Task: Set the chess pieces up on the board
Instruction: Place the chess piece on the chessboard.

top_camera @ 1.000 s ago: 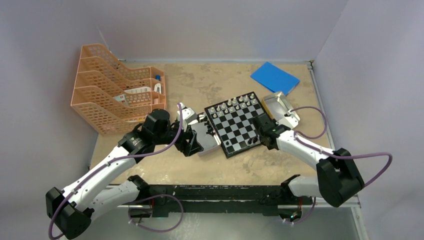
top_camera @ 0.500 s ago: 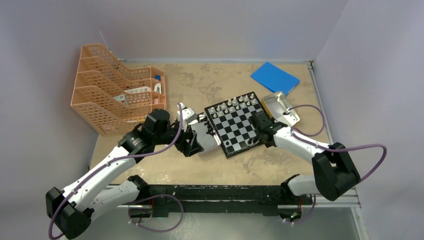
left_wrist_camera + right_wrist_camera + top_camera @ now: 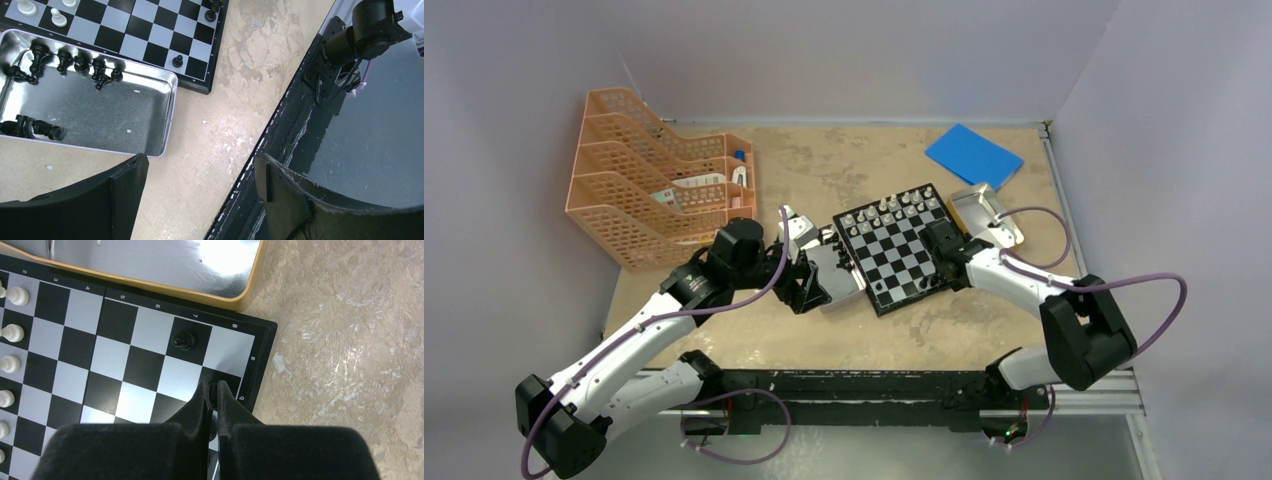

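The checkered board [image 3: 896, 247] lies mid-table, with white pieces [image 3: 894, 204] in rows along its far edge. My right gripper [image 3: 211, 387] is shut on a small black piece [image 3: 212, 388], held over a dark square by the board's corner. Another black piece [image 3: 182, 341] stands on a square just beyond it. My left gripper [image 3: 200, 172] is open and empty, well above the bare table beside a silver tin [image 3: 90, 120] holding several black pieces [image 3: 75, 62]. A black pawn [image 3: 177, 61] stands on the board's near edge in the left wrist view.
A second, gold-rimmed tin [image 3: 984, 215] sits to the right of the board. A blue pad [image 3: 974, 155] lies at the back right. An orange tiered file rack [image 3: 659, 190] stands at the back left. The black mounting rail [image 3: 854, 385] runs along the near edge.
My right arm has swung left and forward, with the gripper staying over the board's right side. The left arm has not moved.
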`<action>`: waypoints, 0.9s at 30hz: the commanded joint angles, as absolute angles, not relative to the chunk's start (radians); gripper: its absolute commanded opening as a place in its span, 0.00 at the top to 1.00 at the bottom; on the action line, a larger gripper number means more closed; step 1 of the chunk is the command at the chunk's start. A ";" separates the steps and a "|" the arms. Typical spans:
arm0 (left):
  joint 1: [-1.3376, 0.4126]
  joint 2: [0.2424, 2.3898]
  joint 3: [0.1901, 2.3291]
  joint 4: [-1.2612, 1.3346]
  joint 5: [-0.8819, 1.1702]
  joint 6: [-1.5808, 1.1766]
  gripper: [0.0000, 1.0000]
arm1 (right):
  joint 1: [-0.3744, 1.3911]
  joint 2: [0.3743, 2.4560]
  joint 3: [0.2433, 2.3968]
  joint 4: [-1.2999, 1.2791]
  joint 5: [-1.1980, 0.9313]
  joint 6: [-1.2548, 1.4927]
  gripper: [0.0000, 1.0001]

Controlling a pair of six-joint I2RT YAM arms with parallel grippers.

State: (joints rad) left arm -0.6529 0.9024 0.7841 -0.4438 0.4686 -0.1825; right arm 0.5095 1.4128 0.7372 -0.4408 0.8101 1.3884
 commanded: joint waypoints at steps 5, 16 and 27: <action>-0.650 0.897 0.822 -0.431 0.486 -0.176 0.22 | 0.505 1.417 0.775 -0.493 0.866 1.431 0.97; -0.650 0.911 0.824 -0.433 0.485 -0.171 0.21 | 0.506 1.427 0.782 -0.495 0.850 1.424 0.91; -0.649 0.921 0.825 -0.436 0.517 -0.167 0.21 | 0.505 1.427 0.785 -0.496 0.843 1.425 0.84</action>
State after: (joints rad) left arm -0.6529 0.9165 0.7841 -0.4458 0.4793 -0.1799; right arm 0.5091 1.4208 0.7509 -0.4664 0.8162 1.3972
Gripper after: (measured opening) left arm 0.788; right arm 0.159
